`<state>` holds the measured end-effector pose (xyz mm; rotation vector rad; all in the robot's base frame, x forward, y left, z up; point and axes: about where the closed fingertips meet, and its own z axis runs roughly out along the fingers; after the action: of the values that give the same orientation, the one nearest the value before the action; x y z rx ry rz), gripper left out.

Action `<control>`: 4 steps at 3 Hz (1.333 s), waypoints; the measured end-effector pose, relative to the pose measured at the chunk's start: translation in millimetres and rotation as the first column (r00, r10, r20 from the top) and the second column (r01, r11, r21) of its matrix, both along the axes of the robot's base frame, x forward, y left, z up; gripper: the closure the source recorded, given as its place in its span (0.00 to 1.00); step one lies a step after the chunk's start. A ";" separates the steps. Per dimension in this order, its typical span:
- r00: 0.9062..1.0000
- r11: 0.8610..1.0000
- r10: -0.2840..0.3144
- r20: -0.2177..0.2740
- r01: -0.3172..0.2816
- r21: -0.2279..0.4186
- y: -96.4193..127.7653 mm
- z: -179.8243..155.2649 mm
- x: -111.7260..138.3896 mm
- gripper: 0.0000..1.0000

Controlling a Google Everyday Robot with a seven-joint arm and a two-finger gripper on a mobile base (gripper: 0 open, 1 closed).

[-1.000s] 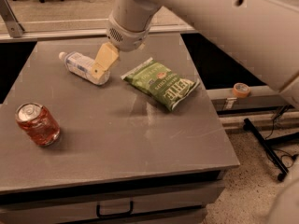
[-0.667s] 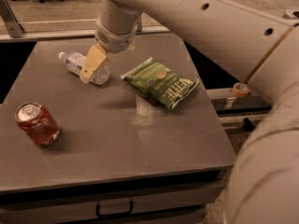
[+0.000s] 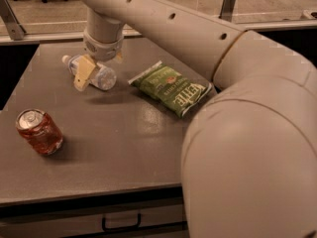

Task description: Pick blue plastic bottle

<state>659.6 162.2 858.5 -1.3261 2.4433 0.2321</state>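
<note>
The blue plastic bottle (image 3: 104,77) lies on its side at the back left of the grey table (image 3: 124,138), with its white cap pointing left. My gripper (image 3: 99,71) hangs from the large cream arm directly over the bottle. It is open. One tan finger (image 3: 83,74) is in front of the bottle's middle. The tip of the other shows behind the bottle, so the fingers straddle it. The bottle rests on the table.
A green chip bag (image 3: 171,88) lies right of the bottle. A reddish-orange drink can (image 3: 38,131) stands upright at the front left. The arm's elbow fills the right foreground. A drawer handle (image 3: 121,223) sits below the table's front edge.
The gripper has moved left and down from beside the bottle's base to over its middle. The arm has swung closer and fills more of the right side. The bottle, can and bag have not moved.
</note>
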 end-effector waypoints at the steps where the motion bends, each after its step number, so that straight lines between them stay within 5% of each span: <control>1: 0.999 1.000 0.022 -0.032 -0.022 -0.009 15.0 -17.0 4.1 0.41; 2: 0.998 0.999 0.035 -0.043 -0.035 -0.008 17.9 -22.1 3.3 0.63; 3: 0.997 0.997 0.075 0.020 -0.076 0.024 12.1 13.0 -3.3 0.87; 4: 0.991 0.995 0.090 0.104 -0.093 0.027 -3.1 67.6 -19.6 1.00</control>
<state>640.0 159.0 926.1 -1.4024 2.2881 0.2193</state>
